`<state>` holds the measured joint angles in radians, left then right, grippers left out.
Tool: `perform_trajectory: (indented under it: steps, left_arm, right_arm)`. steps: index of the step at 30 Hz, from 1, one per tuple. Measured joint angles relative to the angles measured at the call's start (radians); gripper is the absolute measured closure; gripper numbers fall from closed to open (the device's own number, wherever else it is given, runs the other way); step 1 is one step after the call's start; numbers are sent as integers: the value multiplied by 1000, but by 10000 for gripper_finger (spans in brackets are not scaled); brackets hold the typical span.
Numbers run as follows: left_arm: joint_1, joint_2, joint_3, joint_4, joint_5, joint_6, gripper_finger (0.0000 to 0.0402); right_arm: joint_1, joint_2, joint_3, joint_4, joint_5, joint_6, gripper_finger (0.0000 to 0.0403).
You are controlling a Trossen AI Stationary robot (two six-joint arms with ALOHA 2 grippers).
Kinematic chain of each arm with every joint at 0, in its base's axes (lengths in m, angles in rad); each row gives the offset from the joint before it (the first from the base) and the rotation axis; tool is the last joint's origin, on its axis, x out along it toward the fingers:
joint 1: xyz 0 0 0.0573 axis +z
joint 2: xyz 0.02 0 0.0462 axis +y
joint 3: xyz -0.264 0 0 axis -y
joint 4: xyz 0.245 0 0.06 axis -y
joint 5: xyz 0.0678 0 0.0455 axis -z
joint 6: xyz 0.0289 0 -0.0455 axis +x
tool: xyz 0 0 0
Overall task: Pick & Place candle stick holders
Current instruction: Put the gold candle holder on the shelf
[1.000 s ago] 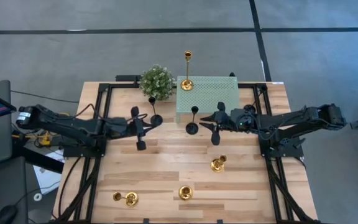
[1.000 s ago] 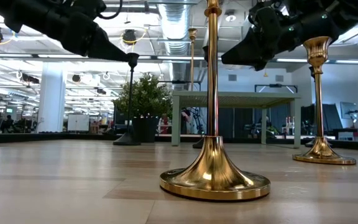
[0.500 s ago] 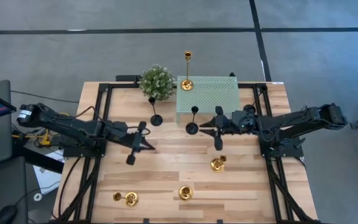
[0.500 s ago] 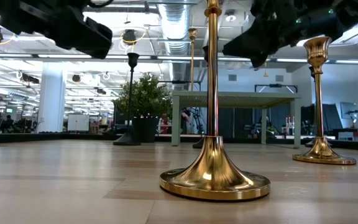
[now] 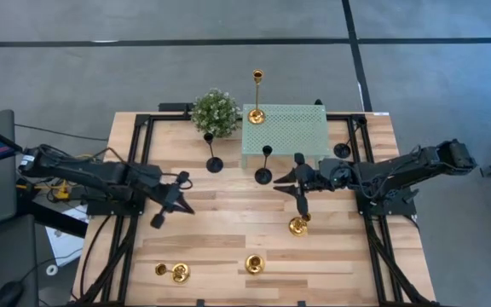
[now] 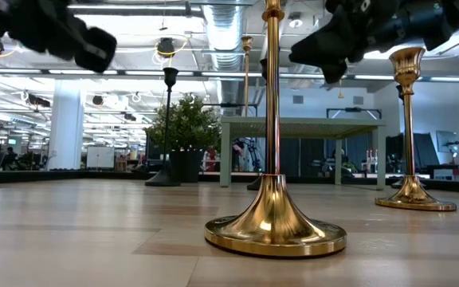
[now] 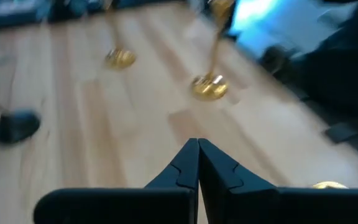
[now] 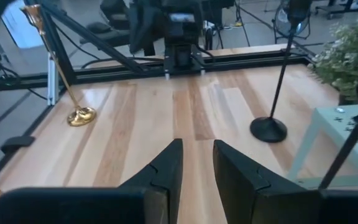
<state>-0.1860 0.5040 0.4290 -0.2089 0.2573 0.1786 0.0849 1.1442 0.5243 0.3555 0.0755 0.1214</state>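
On the left, the left pincer (image 5: pixel 167 207) hangs clenched and empty over bare planks of the worktop (image 5: pixel 228 239); swinging low, it could topple the slim matte black holder (image 5: pixel 212 152) beside the bushy plant (image 5: pixel 216 111). Further right, the right pincer (image 5: pixel 295 183) is slightly parted, holding nothing, between another black holder (image 5: pixel 264 165) and a shiny gold holder (image 5: pixel 298 224). Thin stems on small round bases tip easily.

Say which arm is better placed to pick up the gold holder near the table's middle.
Probably the right. The right gripper hangs open just beside that gold holder, while the left gripper is shut and far across the table.
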Motion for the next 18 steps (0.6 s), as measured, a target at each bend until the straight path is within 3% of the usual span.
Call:
perform_trajectory:
  steps: [4,9,18]
  left_arm:
    - [-3,-99,0,-2,134,0,397]
    - [-74,-142,0,1,154,-8,398]
    - [-275,-158,-97,9,-24,-48,399]
  right_arm:
    - [15,0,0,1,1,29,322]
    - [20,0,0,7,1,30,322]
    - [19,0,0,32,3,29,322]
